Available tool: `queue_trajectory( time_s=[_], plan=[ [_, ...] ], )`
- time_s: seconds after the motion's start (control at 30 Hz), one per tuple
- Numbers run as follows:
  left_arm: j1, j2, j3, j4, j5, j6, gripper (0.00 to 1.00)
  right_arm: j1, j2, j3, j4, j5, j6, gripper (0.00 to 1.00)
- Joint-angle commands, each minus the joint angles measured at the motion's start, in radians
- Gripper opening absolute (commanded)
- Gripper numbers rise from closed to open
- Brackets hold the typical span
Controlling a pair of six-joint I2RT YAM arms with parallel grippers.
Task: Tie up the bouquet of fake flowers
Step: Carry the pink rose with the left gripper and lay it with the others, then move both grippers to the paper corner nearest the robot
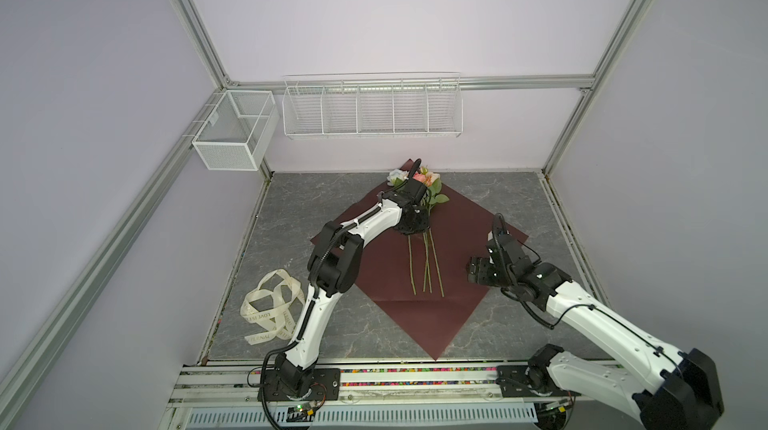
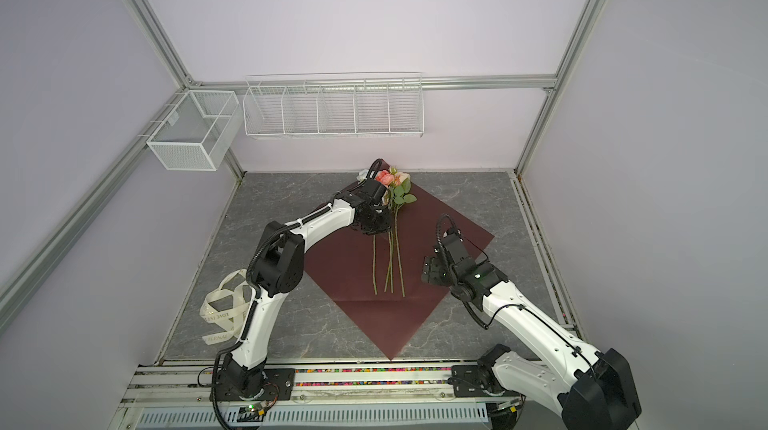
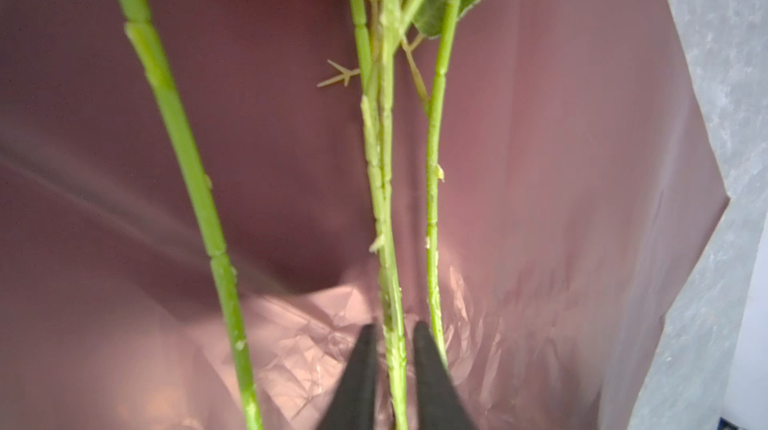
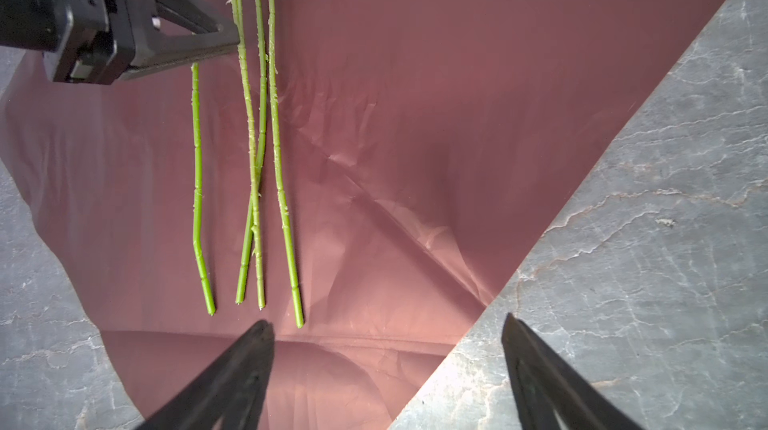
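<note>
The bouquet of fake flowers [image 1: 429, 183] [image 2: 395, 183] lies on a dark-red paper sheet [image 1: 457, 232], blooms toward the back wall and several thin green stems [image 4: 254, 149] pointing forward. My left gripper [image 3: 395, 328] hangs over the stems just below the leaves. Its fingers are slightly apart, with one stem [image 3: 388, 208] between them and a thin gap on each side. In the right wrist view the left gripper [image 4: 237, 38] reaches the stems from the side. My right gripper [image 4: 388, 324] [image 1: 478, 270] is wide open over the paper's right edge, holding nothing.
A cream printed ribbon [image 1: 272, 307] lies in loops at the table's front left, beside the left arm's base. One white wire basket hangs on the back wall, another on the left wall. Grey marbled tabletop [image 4: 623, 158] surrounds the paper.
</note>
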Motion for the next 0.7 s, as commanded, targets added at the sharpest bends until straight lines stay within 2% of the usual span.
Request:
queue_trajectory(
  time_s=[0.0,0.17,0.3,0.43,0.53,0.67],
  plan=[
    [-0.003,-0.033,-0.010,0.018,-0.008,0.007,0.27,-0.008,0.013,-0.013,0.000,-0.033,-0.023,0.89],
    [-0.003,-0.123,-0.052,0.027,-0.027,0.030,0.32,-0.008,-0.026,-0.007,0.005,-0.070,-0.045,0.89],
    [-0.004,-0.265,-0.174,0.102,-0.007,0.043,0.34,-0.008,-0.110,-0.017,-0.014,-0.072,0.003,0.89],
    [-0.013,-0.507,-0.481,0.306,-0.106,0.002,0.32,-0.010,-0.206,-0.070,-0.141,-0.104,0.058,0.89],
    [-0.013,-0.681,-0.703,0.381,-0.149,-0.019,0.31,-0.010,-0.292,-0.140,-0.185,-0.187,0.117,0.89],
    [-0.013,-0.870,-0.971,0.472,-0.140,-0.067,0.29,-0.004,-0.410,-0.277,-0.054,-0.461,0.192,0.89]
  ],
)
